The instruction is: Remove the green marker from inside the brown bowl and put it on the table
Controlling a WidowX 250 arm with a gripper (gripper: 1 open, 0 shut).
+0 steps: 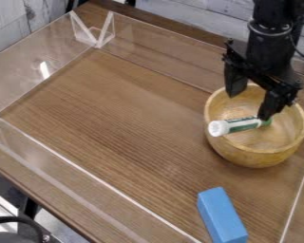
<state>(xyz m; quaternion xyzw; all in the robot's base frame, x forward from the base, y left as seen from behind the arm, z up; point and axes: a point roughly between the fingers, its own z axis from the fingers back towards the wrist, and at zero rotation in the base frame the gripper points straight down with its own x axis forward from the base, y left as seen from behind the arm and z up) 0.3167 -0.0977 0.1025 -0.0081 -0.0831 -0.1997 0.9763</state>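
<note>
So we've got our black metal end effector point(258, 93) hanging over the back part of a round, light-brown wooden bowl point(256, 147), with the two sides spread wide and nothing held between them. The short green marker with the wide white cap end point(242, 124) is lying down inside the bowl, white end toward the bowl's left side in our view and the green part pointing right. We can't tell if the end effector is touching the marker or the rim.

The bowl sits on the right side of our flat brown wood-grain counter point(117, 114). Nearer to us, well apart from the bowl, there's a blue rectangular block point(220, 215) lying on the wood. We can also see low clear acrylic walls point(85, 187) along the counter's edges, and some black cable point(18, 226) down in the bottom left corner.
</note>
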